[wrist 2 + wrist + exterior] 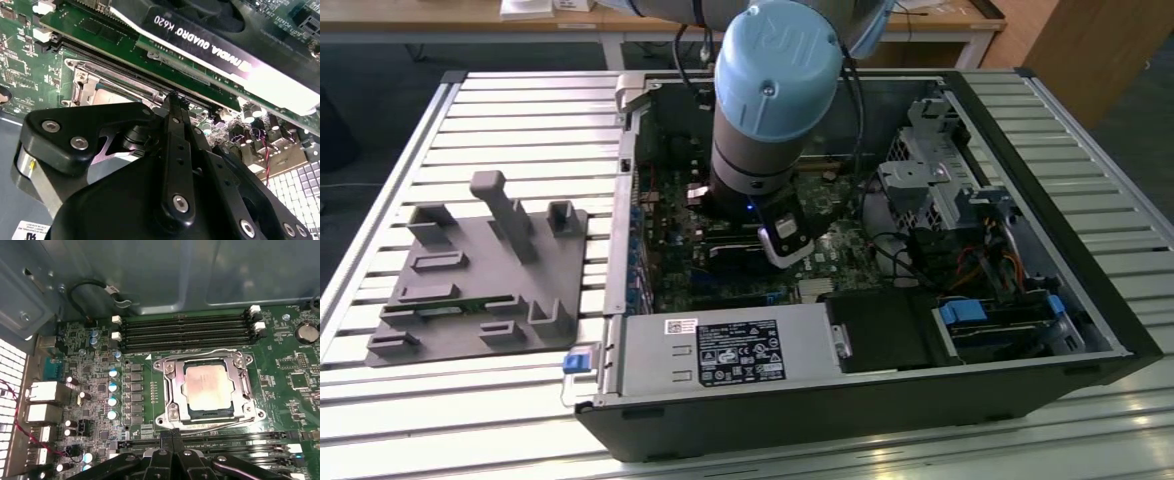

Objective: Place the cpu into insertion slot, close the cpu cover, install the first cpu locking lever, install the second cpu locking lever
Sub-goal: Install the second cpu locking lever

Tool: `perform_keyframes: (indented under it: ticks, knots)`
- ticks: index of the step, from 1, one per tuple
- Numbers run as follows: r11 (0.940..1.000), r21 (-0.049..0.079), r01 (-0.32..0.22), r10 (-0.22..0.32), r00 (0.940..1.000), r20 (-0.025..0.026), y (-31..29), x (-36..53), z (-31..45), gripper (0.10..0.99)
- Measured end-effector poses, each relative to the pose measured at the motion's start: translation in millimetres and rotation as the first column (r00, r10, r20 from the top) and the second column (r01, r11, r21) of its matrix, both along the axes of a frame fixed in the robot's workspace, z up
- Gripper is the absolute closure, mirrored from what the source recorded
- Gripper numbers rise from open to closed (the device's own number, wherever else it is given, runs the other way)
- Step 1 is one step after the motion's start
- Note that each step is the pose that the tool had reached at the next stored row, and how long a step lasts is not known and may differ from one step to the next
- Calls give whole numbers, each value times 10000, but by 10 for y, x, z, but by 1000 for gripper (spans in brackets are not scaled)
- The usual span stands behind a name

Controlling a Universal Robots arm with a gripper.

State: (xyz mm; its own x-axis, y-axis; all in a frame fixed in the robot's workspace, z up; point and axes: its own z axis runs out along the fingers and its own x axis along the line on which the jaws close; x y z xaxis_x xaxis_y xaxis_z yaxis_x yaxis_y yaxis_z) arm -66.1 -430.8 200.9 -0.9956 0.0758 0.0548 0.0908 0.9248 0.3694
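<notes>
cpu [207,387]: seated flat in the insertion slot [210,413], pale face showing through the window of the cpu cover [172,390]. The cover lies down over it.

First wrist view, nearest first:
- Gripper [172,432]: jaws pressed together, nothing between them. The tips sit just beside the edge of the socket nearest the gripper. Cannot tell whether they touch anything.
- A thin wire locking lever [215,424] runs along that same edge, lying low against the board.
- Past the cpu, a second wire lever [220,351] lies along the opposite edge, also down.
- Beyond that, a bank of long black memory slots [185,330] with white clips, then the grey case wall.

Second wrist view: gripper [173,96] tips closed. The socket frame is just ahead of them, and a black graphics card [210,45] stands beyond it.

Exterior view, near to far:
- Power supply [720,355] at the 6 o'clock edge of the open computer case [1067,380].
- Arm [767,100] reaching down into the middle of the case.
- Grey fixture tray [467,280] lies apart from the case at 9 o'clock, the exterior view's left, on the slatted desk [520,110].
</notes>
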Motion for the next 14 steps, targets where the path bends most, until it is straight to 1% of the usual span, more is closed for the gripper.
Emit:
perform_keyframes:
  ticks: [2, 5, 10, 14]
  knots:
    - [10000, 52, 0, 0, 10000, 0, 0, -4, -16, 980]
    - [10000, 87, -2, 2, 10000, 0, 0, -10, -31, 980]
    - [10000, 97, 1, -1, 10000, 0, 4, -16, -35, 980]
    - [10000, 95, 0, 0, 10000, -1, 29, -24, -52, 980]
